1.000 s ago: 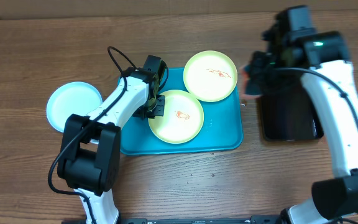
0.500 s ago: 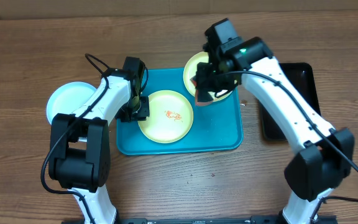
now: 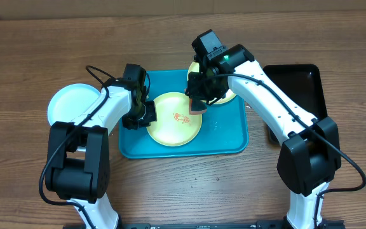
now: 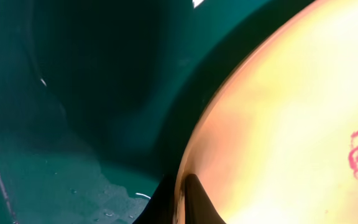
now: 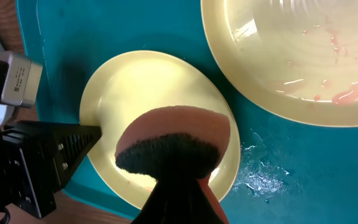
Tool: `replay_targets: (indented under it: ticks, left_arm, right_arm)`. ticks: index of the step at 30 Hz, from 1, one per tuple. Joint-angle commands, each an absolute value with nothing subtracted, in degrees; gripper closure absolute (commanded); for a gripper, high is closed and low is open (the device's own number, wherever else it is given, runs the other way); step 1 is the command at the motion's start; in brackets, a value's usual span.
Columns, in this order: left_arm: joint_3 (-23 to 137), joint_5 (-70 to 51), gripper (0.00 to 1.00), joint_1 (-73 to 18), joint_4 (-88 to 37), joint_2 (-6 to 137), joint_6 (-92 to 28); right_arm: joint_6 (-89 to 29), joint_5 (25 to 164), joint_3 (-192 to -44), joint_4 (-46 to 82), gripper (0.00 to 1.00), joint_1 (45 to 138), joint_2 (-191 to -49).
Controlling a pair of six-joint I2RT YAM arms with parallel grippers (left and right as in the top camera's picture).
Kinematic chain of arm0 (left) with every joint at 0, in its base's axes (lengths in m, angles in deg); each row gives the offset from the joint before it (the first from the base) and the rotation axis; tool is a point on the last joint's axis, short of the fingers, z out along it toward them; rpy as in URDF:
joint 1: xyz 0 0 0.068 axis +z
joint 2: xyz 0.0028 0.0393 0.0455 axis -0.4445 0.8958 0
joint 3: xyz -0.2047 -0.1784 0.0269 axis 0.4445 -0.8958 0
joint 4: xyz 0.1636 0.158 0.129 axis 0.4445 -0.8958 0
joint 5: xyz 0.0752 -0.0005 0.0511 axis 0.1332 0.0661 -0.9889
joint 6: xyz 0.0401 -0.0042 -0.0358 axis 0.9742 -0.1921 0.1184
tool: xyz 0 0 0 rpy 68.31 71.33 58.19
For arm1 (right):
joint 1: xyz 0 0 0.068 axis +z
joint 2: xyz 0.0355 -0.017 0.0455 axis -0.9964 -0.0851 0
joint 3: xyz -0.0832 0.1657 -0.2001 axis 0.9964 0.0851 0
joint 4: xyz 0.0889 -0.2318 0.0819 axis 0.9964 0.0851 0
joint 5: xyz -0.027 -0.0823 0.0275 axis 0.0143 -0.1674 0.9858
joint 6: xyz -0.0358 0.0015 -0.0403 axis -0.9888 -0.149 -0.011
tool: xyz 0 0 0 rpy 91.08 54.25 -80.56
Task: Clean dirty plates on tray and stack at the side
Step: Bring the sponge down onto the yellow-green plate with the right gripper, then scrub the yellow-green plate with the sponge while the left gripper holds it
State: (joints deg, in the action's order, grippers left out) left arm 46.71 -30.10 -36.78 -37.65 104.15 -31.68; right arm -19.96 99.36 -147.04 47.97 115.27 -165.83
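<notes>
Two plates lie on the tray [image 3: 230, 137], one with its left rim pinched by your left gripper [image 3: 146, 112]; lower the sponge [image 5: 179, 127] clamped in your right gripper [image 3: 199, 99] flat onto the smear [image 3: 182, 117] and scrub without dragging the plate.

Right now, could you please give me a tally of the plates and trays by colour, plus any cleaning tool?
Pale yellow-green plates: 2
Pale blue-white plate: 1
Turquoise tray: 1
Black tray: 1
Sponge: 1
Total: 6
</notes>
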Motion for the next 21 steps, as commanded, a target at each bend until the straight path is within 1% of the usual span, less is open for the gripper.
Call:
replay_targets:
  ticks: [1, 8, 13, 21]
  left_arm:
    - [44.3, -30.6, 0.96, -37.2, -36.8, 106.3, -33.1]
    - [44.3, -31.7, 0.96, -37.2, -37.7, 106.3, -33.0]
    - [44.3, -33.3, 0.96, -37.2, -38.3, 106.3, -32.8]
    - [44.3, -34.5, 0.96, -36.5, -39.3, 106.3, -32.8]
  right_arm:
    - [-18.5, 99.3, -147.2, 47.4, 0.96, 116.5, -167.2]
    - [-18.1, 99.2, -147.2, 45.1, 0.96, 119.6, -173.0]
    - [-18.0, 98.6, -147.2, 43.3, 0.96, 119.9, -176.1]
    - [-17.4, 94.9, -147.2, 44.1, 0.96, 119.9, -180.5]
